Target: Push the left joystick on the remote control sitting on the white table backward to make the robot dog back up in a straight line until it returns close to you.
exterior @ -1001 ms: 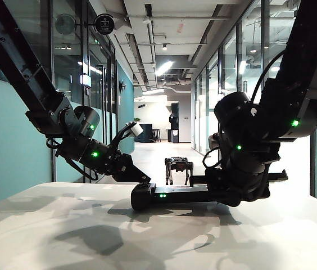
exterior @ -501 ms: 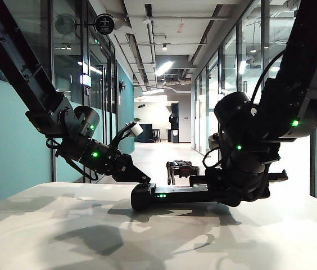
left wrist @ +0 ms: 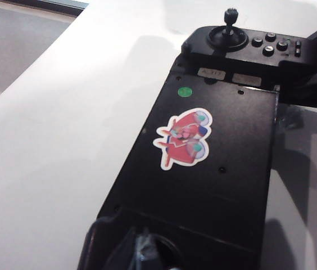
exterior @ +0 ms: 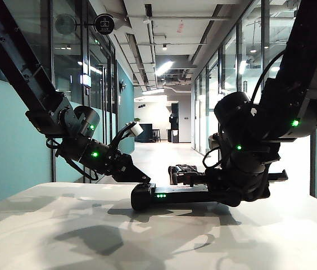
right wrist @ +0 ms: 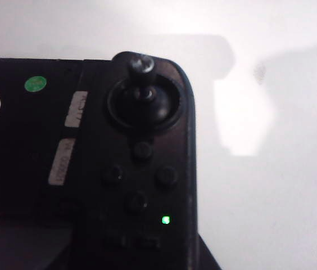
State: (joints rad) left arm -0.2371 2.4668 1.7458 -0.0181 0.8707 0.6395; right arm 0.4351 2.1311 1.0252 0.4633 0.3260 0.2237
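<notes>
The remote control is a wide, flat, matte black slab with rounded ends, lying mid-table on the smooth white table. A reddish sticker marks its middle. The left gripper touches its left end and the right gripper its right; neither's opening is visible. The robot dog crouches beyond the far edge.

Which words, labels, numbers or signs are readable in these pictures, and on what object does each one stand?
No text can be read with certainty.
Two small white labels on the wide black remote control: too blurred to read.
Red cartoon sticker on the same handset: a picture, no legible words.
Round black hanging sign in the corridor: white symbol, too small to read.
</notes>
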